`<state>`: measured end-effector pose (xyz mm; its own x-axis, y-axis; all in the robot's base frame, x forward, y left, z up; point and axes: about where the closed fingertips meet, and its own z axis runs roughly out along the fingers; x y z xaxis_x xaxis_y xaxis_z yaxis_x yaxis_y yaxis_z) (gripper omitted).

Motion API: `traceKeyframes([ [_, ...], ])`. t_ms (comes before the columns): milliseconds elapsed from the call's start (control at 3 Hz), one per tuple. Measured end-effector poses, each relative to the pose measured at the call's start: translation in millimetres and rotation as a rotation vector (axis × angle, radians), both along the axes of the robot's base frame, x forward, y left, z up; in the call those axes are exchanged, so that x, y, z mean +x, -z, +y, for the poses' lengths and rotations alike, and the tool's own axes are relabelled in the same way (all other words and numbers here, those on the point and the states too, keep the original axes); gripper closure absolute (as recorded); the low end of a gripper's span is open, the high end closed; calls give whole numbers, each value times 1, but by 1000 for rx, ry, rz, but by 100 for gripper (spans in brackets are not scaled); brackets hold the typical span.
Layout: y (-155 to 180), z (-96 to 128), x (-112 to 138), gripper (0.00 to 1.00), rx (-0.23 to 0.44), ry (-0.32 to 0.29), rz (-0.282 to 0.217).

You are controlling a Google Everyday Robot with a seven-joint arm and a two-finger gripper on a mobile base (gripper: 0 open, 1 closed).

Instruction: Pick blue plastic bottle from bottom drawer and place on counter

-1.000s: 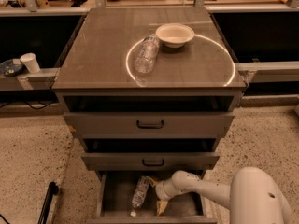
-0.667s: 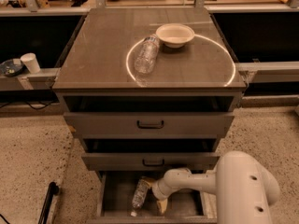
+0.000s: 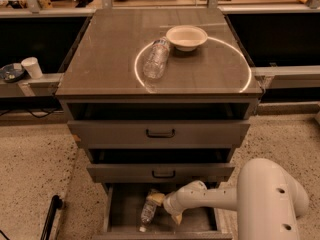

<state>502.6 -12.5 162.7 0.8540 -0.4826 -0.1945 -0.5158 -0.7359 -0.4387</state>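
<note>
The blue plastic bottle (image 3: 148, 212) lies in the open bottom drawer (image 3: 124, 210), white cap toward the front. My gripper (image 3: 166, 209) is inside the drawer just right of the bottle. It is open, with one yellowish finger (image 3: 156, 199) at the bottle's far end and the other (image 3: 176, 218) nearer the front. The bottle is not between the fingers. The counter (image 3: 100, 66) is the glossy top of the cabinet, with a bright ring reflection.
On the counter lie another clear bottle (image 3: 155, 59) and a white bowl (image 3: 186, 36). The two upper drawers (image 3: 160, 133) with black handles stand slightly open. My white arm (image 3: 265, 199) fills the lower right. A paper cup (image 3: 33, 67) stands on the left ledge. A black object (image 3: 51, 215) lies on the floor.
My gripper has turned beside the bottle but has barely shifted. The bottle has not moved.
</note>
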Motion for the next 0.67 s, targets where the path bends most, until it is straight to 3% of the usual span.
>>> traceKeyframes([
  [333, 1, 1, -1, 0, -2, -10, -1],
  [667, 6, 3, 5, 0, -63, -46, -13],
])
